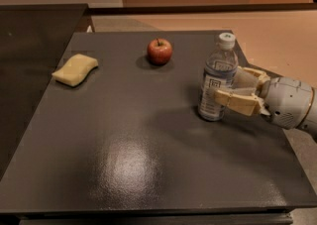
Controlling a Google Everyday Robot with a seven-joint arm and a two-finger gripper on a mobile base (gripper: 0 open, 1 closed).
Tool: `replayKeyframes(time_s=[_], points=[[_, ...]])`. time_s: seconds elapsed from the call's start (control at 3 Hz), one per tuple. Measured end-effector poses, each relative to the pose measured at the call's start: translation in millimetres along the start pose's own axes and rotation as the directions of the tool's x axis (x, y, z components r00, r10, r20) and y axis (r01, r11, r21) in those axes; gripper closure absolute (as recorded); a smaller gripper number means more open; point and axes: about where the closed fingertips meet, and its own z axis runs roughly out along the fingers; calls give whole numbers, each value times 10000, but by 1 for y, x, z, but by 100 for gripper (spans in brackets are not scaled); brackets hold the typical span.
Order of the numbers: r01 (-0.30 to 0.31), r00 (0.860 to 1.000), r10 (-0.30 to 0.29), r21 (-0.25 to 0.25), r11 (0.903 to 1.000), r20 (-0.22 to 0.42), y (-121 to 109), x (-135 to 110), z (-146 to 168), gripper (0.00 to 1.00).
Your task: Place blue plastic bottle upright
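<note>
The blue plastic bottle [218, 78], clear with a white cap and a white-and-blue label, stands upright on the dark table [124, 135] at the right, leaning slightly, with its base on or just at the surface. My gripper [227, 89] reaches in from the right and is opening around the bottle's lower half. One tan finger [237, 102] crosses in front of the label. The other finger [251, 75] shows behind the bottle. The white wrist [290, 102] trails off to the right edge.
A red apple [159, 51] sits at the back middle of the table. A yellow sponge [75, 69] lies at the back left. The table's right edge is close under my wrist. A tan floor or counter lies beyond.
</note>
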Motion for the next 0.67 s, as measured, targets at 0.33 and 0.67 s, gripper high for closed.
replayKeyframes(time_s=[0.33,0.67], points=[[27,10000,-27,-43,10000,-3,1,-1,2,36],[48,10000,-48,-85,10000,-3,3,-3,4,13]])
